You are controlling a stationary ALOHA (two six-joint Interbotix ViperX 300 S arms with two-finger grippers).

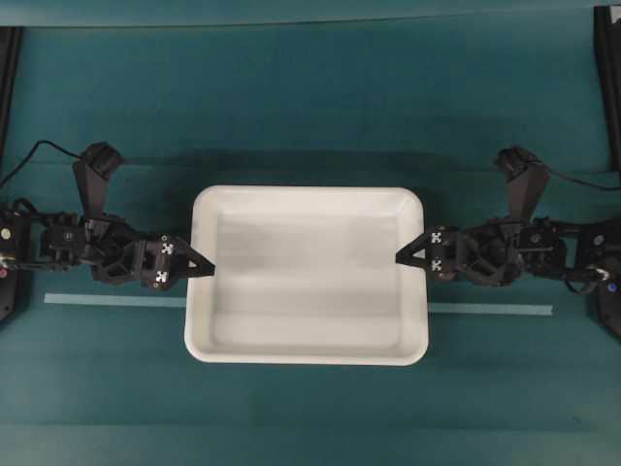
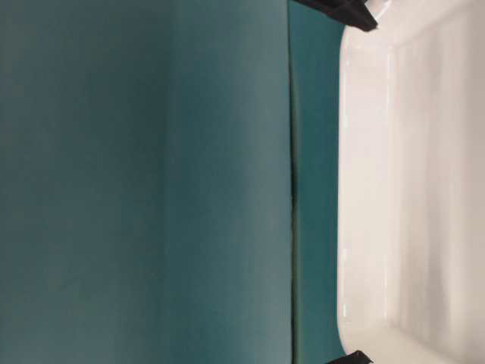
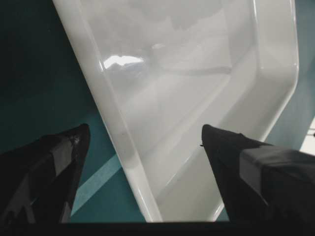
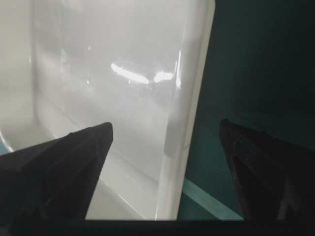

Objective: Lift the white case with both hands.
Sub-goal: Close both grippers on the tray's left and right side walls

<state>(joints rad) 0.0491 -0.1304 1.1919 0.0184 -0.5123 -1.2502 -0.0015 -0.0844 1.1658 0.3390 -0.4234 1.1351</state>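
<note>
So the white case (image 1: 307, 275) is sat flat in the middle of the worktop (image 1: 310, 107), long sides running left to right in the overhead view, and nothing can be seen inside it, just a glossy bottom with a couple of light glares picked up by the wrist views. A pale strip of tape (image 1: 114, 300) is laid across the teal surface and is passed over by the front part of the case, showing again on the other side. The left gripper (image 1: 202, 269) is parked right at the case's left short rim, with its fingers (image 3: 59, 162) spread wide: in the left wrist view one tip is seen outside the wall over the teal mat and the other over the inside of the case, so the rim is straddled but not pinched. Same deal on the other end, where the right gripper (image 1: 408, 254) is lined up at the right short rim with its fingers (image 4: 74, 157) held well apart, one over the inside, one outside. Whether any tip is actually touching the plastic can't be told. Dark frame posts (image 1: 606, 78) are visible at the far corners.
</note>
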